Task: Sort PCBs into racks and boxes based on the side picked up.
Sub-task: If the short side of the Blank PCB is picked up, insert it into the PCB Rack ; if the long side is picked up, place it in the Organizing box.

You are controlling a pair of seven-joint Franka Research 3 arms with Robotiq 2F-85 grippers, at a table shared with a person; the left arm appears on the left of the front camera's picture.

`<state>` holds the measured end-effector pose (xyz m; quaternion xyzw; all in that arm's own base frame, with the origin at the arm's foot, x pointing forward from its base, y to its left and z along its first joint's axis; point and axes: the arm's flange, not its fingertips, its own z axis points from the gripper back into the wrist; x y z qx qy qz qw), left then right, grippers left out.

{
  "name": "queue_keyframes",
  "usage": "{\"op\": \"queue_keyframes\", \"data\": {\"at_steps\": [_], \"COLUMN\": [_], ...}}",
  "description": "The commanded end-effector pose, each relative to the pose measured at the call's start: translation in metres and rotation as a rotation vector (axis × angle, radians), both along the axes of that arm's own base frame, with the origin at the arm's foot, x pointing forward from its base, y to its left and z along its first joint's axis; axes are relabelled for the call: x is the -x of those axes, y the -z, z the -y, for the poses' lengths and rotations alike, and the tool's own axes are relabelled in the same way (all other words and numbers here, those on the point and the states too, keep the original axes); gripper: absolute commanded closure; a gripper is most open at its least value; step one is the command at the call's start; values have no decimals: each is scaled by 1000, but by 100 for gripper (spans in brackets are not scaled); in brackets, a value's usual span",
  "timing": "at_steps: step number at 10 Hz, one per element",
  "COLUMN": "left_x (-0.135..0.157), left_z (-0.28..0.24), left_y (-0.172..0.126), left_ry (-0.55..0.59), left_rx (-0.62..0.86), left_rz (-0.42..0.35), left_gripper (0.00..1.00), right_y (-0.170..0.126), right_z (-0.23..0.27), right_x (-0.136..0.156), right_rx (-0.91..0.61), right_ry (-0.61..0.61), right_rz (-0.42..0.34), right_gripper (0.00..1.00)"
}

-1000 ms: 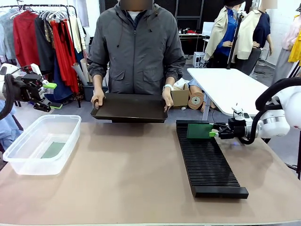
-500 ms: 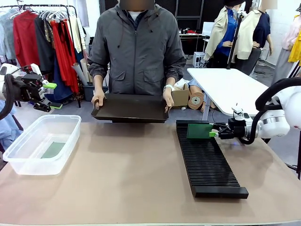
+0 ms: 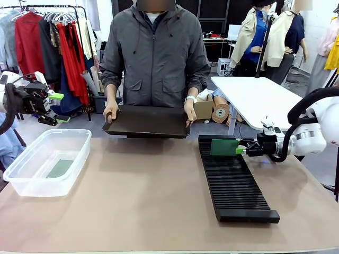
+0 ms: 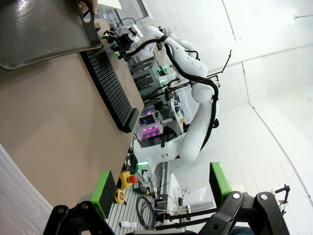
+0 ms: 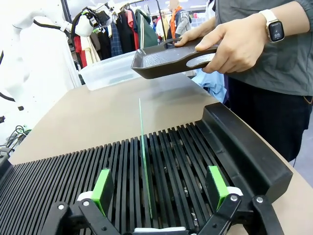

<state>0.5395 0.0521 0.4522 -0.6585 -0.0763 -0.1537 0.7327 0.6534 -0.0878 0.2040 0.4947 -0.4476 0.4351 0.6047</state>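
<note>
One green PCB [image 3: 223, 146] stands upright in a slot at the far end of the long black rack [image 3: 233, 185]. My right gripper [image 3: 239, 150] is open at its right edge. In the right wrist view that PCB [image 5: 143, 161] shows edge-on as a thin green line between the spread green pads [image 5: 102, 188], touching neither, with the gripper [image 5: 159, 188] low over the rack [image 5: 195, 147]. Another PCB [image 3: 59, 168] lies flat in the clear box [image 3: 53, 132] at the left. Beyond the table's left edge, my left gripper [image 3: 58, 108] hangs raised, open and holding nothing; its own view shows the same gripper [image 4: 161, 188].
A person at the far side holds a flat black tray [image 3: 147, 120] in both hands just above the table's far edge. The tray [image 5: 168, 58] and a hand [image 5: 237, 44] are close behind the rack's end. A white table [image 3: 259, 98] stands at the back right.
</note>
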Motion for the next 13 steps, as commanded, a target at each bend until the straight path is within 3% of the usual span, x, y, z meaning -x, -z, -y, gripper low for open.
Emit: {"op": "queue_keyframes", "data": {"at_steps": [1,2,7,8,10,13], "left_x": [1,1,1,1,1,1], "left_z": [0,0,0,0,0,0], "left_y": [-2,-2,-2,-2,-2,-2], "left_ry": [-1,-1,-1,-1,-1,-1], "left_rx": [-8,-8,-8,-8,-8,-8], "left_rz": [-3,-3,-3,-3,-3,-3], "left_gripper": [0,0,0,0,0,0], "right_y": [-2,0,-90,-105,-138,-177], "right_z": [-2,0,-5,-9,-20,-34], "right_x": [-2,0,23,36,75,119], "right_rx": [9,0,-101,-95,-108,-1], "right_ry": [4,0,-35,-44,-63,-49], "right_rz": [4,0,17,-33,-237,-449], "right_gripper": [0,0,0,0,0,0]}}
